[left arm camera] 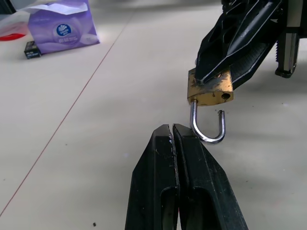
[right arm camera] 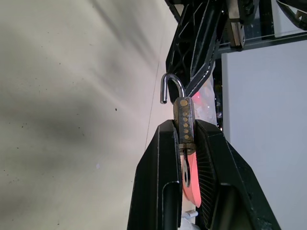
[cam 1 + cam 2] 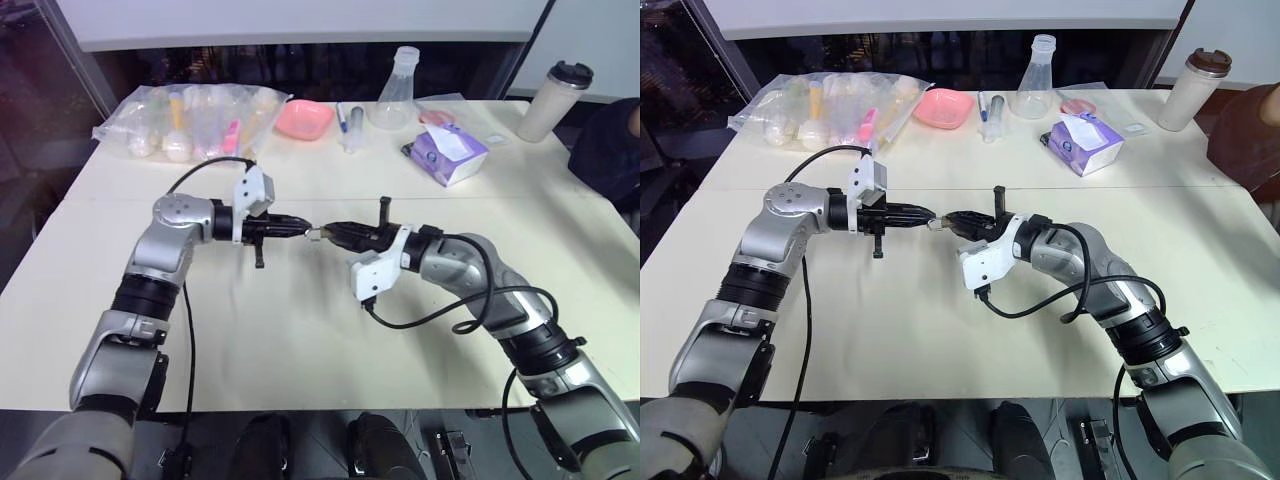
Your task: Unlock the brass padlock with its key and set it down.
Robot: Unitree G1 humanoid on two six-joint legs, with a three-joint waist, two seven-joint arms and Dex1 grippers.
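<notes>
My right gripper (image 2: 184, 125) is shut on the brass padlock (image 2: 184, 120), holding it a little above the table (image 3: 300, 330). The silvery shackle (image 1: 207, 134) has swung open, with one end free of the body. Between the right fingers (image 2: 158, 158), a thin metal piece under the padlock looks like its key (image 2: 185, 170). My left gripper (image 1: 171, 127) is shut with nothing between its fingers. Its tips sit right beside the open shackle. In the left eye view, the two grippers meet tip to tip at the padlock (image 3: 314, 234) over mid-table.
At the back of the table are a purple tissue box (image 3: 450, 152), a pink bowl (image 3: 304, 119), a clear flask (image 3: 397, 95), a plastic bag of items (image 3: 190, 120) and a lidded cup (image 3: 555, 100). A person (image 3: 610, 150) is at the right edge.
</notes>
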